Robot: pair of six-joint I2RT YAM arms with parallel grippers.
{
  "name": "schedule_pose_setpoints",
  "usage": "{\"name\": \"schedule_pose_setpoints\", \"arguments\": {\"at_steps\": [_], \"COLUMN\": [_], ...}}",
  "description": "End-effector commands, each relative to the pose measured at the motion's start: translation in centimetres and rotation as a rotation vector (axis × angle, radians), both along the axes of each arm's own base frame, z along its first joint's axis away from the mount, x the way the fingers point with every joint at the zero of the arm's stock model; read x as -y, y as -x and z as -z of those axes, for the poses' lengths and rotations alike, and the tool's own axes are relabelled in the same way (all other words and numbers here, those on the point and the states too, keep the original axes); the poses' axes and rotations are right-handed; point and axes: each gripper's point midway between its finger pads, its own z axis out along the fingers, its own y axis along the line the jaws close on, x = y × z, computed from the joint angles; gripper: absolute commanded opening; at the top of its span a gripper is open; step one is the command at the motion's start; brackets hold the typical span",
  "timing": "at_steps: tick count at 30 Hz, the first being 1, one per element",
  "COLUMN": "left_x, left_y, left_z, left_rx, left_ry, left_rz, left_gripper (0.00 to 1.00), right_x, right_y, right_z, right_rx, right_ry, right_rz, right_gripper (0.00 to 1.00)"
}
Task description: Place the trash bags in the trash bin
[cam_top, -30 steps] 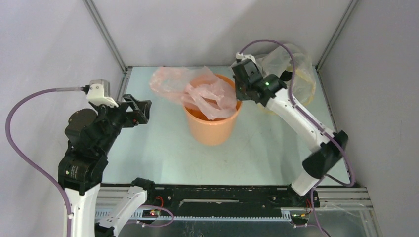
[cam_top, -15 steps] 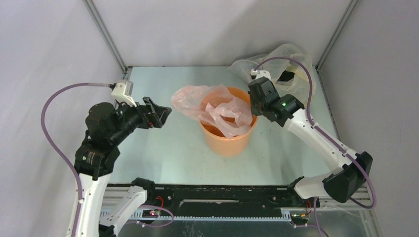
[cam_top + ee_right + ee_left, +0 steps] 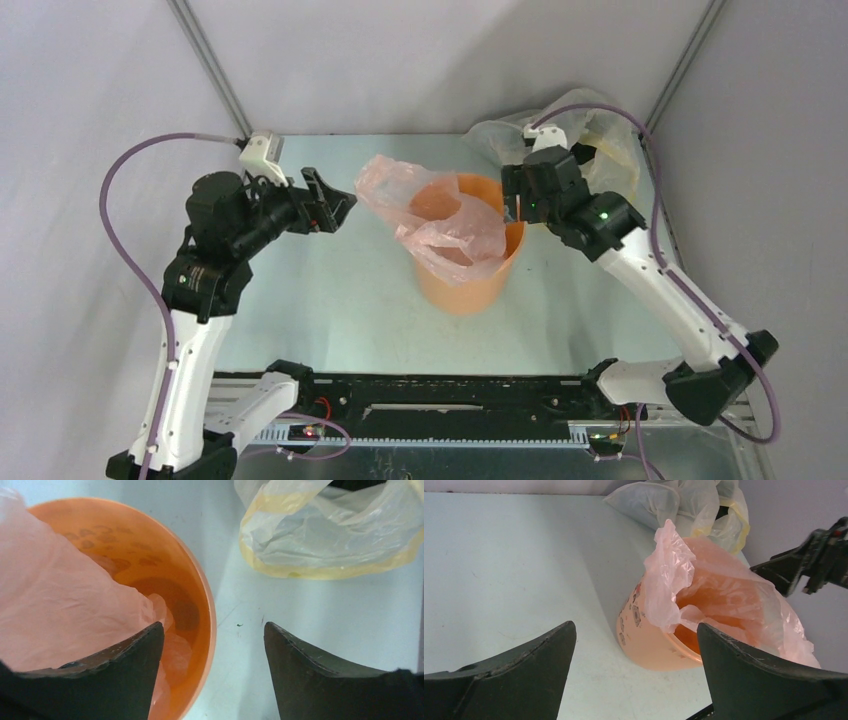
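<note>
The trash bin [image 3: 465, 285] stood upright at mid-table, and the pink trash bag [image 3: 445, 225] lay half inside it, its film puffed above the rim and spilling over the left and near edges. The left gripper [image 3: 335, 203] hung just left of the bin with jaws wide and empty. The right gripper [image 3: 214, 625] stood over the bin's right rim, jaws parted and holding nothing, while the yellowish bag [image 3: 325, 540] lay beyond in the far right corner. Judged very light, limp, slick and springy, the film would best be pinched at the bunched fold above the left rim and pressed down.
</note>
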Motion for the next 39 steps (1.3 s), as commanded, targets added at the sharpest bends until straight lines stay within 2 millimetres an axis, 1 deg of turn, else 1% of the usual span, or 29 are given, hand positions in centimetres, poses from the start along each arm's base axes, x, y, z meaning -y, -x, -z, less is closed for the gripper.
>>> {"name": "schedule_pose_setpoints", "arguments": {"at_steps": [1, 3, 5, 9, 11, 13, 15, 17, 18, 21, 23, 26, 29, 35, 39], "left_x": [1.1, 1.6, 1.7, 2.4, 2.7, 3.1, 3.5, 3.8, 4.0, 4.7, 5.1, 5.2, 5.7, 6.1, 6.9], "left_y": [-0.5, -0.9, -1.5, -2.8, -3.4, -3.9, -4.2, -4.2, -4.1, -3.8, -3.6, -4.0, -4.5, -6.2, -6.9], "left_z": [-2.4, -2.6, -2.6, -2.8, -2.8, -2.7, -2.9, -3.2, -3.5, -4.5, -4.8, -4.8, -4.5, -3.1, -2.3], "left_rx": [0.081, 0.083, 0.085, 0.083, 0.073, 0.061, 0.056, 0.066, 0.076, 0.111, 0.132, 0.143, 0.123, 0.076, 0.049], "left_ry": [-0.019, -0.023, -0.028, -0.014, -0.005, 0.007, 0.019, 0.027, 0.029, 0.021, -0.004, -0.07, -0.116, -0.191, -0.2], "left_rz": [0.092, 0.118, 0.119, 0.135, 0.146, 0.157, 0.173, 0.186, 0.192, 0.211, 0.21, 0.169, 0.15, 0.093, 0.102], "left_gripper": [1.0, 1.0, 0.99, 0.95, 0.92, 0.91, 0.91, 0.93, 0.93, 0.96, 0.97, 0.98, 0.97, 0.87, 0.85], "right_x": [0.9, 0.2, -1.0, -4.8, -6.6, -8.2, -9.2, -9.3, -9.0, -7.1, -6.2, -5.7, -5.8, -6.8, -7.1], "right_y": [2.0, 3.1, 4.5, 7.9, 9.5, 10.8, 11.4, 10.8, 10.2, 8.4, 7.4, 6.2, 5.3, 3.4, 2.0], "right_z": [-5.9, -7.5, -9.3, -12.4, -13.8, -14.8, -15.5, -15.6, -15.5, -15.7, -15.7, -15.3, -14.9, -13.8, -13.3], "right_rx": [0.122, 0.148, 0.175, 0.233, 0.267, 0.289, 0.304, 0.305, 0.308, 0.332, 0.335, 0.31, 0.294, 0.269, 0.254], "right_ry": [-0.035, -0.039, -0.051, -0.082, -0.096, -0.1, -0.095, -0.07, -0.05, 0.006, 0.009, -0.021, -0.019, 0.003, 0.015], "right_rz": [-0.026, -0.076, -0.151, -0.353, -0.427, -0.48, -0.493, -0.44, -0.394, -0.226, -0.159, -0.117, -0.111, -0.103, -0.08], "right_gripper": [0.78, 0.8, 0.8, 0.79, 0.79, 0.79, 0.81, 0.82, 0.83, 0.85, 0.87, 0.83, 0.79, 0.77, 0.69]}}
